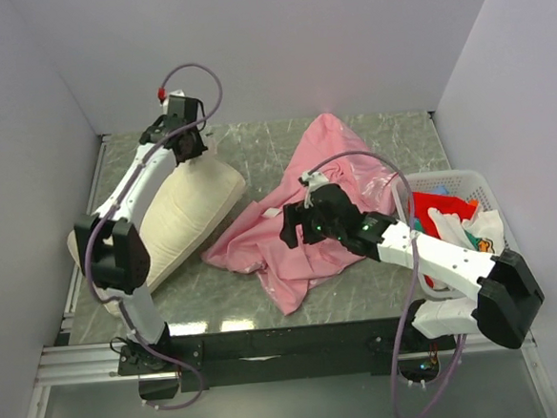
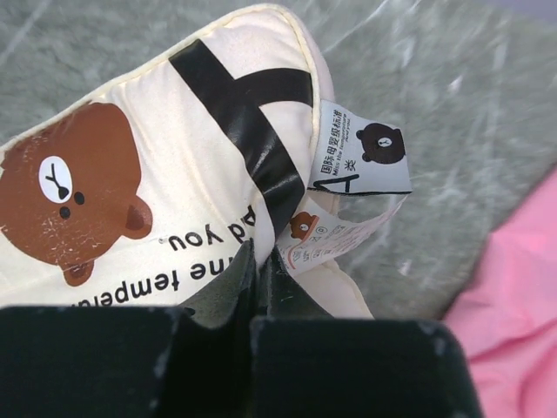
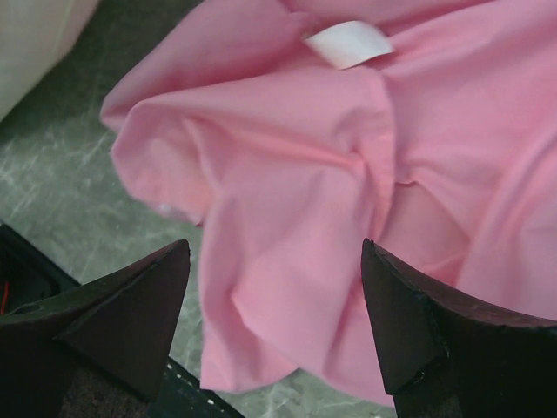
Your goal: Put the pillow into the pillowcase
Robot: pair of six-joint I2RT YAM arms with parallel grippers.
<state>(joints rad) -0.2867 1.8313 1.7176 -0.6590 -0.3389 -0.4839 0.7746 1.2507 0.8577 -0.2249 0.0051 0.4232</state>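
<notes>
now left claw point(image 2: 261, 259) tight on pillow point(image 2: 148, 131), right claw point(image 3: 274, 252) agape over pillowcase point(image 3: 287, 139)

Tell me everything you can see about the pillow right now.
The pillow is cream, plump and rectangular, of soft cloth with a piped seam. It lies diagonally on the left of the green table, beneath the left arm. Print near its far end shows a brown bear, thick black strokes and black lettering. White tags hang from the edge. The left gripper is shut on that edge beside them. The pink pillowcase lies just right of it; whether they touch is unclear.
</notes>
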